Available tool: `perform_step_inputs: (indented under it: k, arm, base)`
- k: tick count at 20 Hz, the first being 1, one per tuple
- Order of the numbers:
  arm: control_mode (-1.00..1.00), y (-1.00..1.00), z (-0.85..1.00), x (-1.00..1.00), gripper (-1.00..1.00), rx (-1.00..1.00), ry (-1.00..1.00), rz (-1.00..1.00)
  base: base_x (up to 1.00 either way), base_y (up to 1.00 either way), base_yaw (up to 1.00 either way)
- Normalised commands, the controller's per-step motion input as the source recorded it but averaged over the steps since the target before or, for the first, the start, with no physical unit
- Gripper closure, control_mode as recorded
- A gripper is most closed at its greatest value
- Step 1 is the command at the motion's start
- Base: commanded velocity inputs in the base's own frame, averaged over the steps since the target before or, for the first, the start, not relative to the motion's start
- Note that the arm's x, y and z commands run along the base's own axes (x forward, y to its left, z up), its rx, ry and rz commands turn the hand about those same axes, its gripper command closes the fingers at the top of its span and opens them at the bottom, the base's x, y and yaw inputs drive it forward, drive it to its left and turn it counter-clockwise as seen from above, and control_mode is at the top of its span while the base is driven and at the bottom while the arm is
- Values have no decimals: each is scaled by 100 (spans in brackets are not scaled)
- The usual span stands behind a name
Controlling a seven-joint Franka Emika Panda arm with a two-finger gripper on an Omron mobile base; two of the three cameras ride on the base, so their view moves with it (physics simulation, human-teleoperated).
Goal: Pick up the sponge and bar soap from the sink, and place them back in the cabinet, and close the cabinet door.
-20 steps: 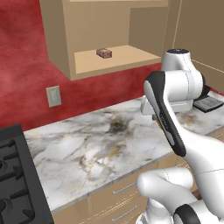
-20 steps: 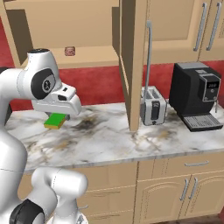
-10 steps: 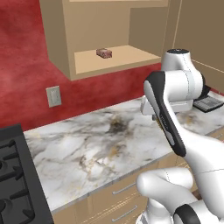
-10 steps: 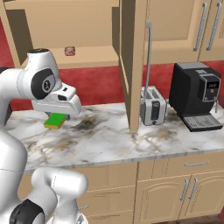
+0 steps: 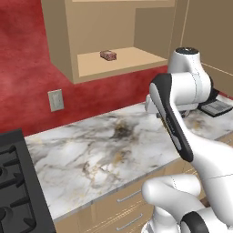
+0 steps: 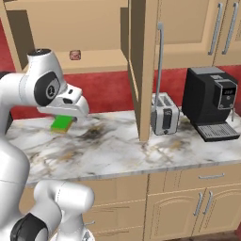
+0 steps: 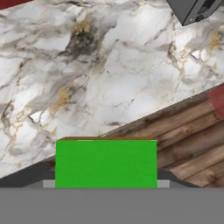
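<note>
Sponge [image 6: 62, 124] stays held above the counter [image 6: 117, 146], slightly higher than before.

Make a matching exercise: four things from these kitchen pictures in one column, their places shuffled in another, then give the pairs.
Things:
1. small reddish-brown bar soap
2. bright green sponge
3. silver toaster
4. black coffee machine

Places:
A. far right of the counter
B. under the robot's hand, above the marble
C. on the open cabinet's shelf
D. beside the open cabinet door

Pairs: 1-C, 2-B, 3-D, 4-A
</note>
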Motion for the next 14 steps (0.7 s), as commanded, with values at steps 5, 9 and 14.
perform_step_inputs:
  k: [5,9,14]
  arm:
    - [-100,0,21,35,100,0,-17,0]
    - [-100,0,16,40,100,0,-13,0]
    - [-100,0,23,40,100,0,-9,0]
  base:
    - [0,0,0]
    - [0,0,0]
    - [0,0,0]
